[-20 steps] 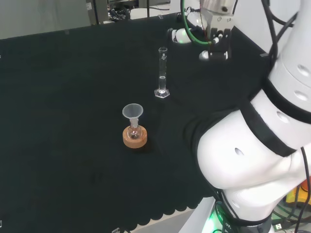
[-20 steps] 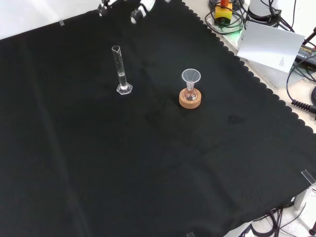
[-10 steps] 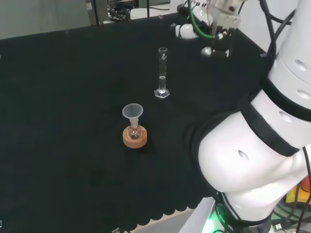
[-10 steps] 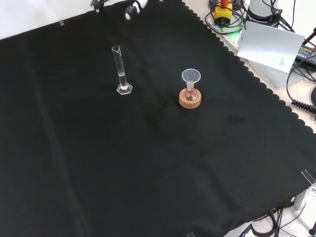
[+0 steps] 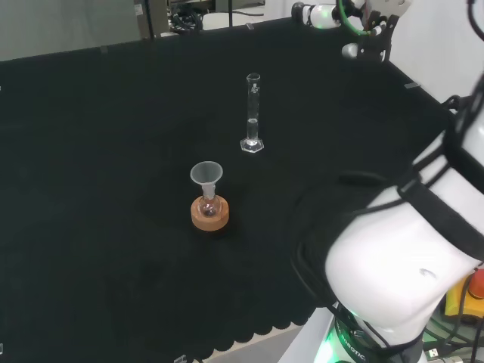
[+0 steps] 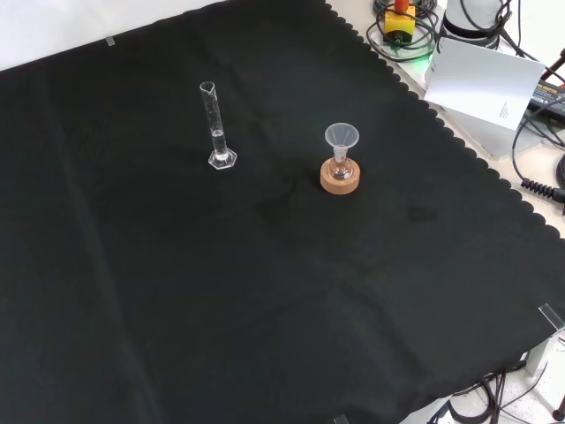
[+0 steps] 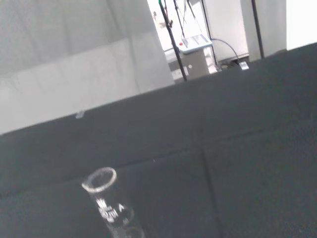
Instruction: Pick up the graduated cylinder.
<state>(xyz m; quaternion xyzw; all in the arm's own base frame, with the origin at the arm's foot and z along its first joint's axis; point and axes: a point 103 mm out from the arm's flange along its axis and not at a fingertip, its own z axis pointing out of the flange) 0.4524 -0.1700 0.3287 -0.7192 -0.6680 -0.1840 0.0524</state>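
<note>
**Graduated cylinder stands untouched; hand high at the far right corner**

The graduated cylinder [image 5: 252,113] stands upright on its hexagonal foot on the black cloth of the tabletop [image 5: 91,151], in the middle part of the cloth and somewhat toward the far edge in the head view; in the front view the cylinder [image 6: 215,125] stands toward the upper left of the cloth, with nothing touching it; from the wrist view its open rim [image 7: 99,179] and printed scale show close by, with bare cloth behind it.

A small round flask [image 5: 209,206] sits in a cork ring stand [image 5: 209,215] nearer the front edge in the head view, a clear funnel [image 5: 206,176] resting in its neck; in the front view the flask and funnel [image 6: 341,139] stand to the right of the cylinder, well apart from it.

The hand [image 5: 333,13] shows at the top of the head view, over the tabletop's far right corner, well apart from the cylinder and holding nothing that can be seen; so little of it is in view that I cannot tell whether it is released or clenched; the arm's white links [image 5: 408,265] stand large at the right of the head view.
</note>
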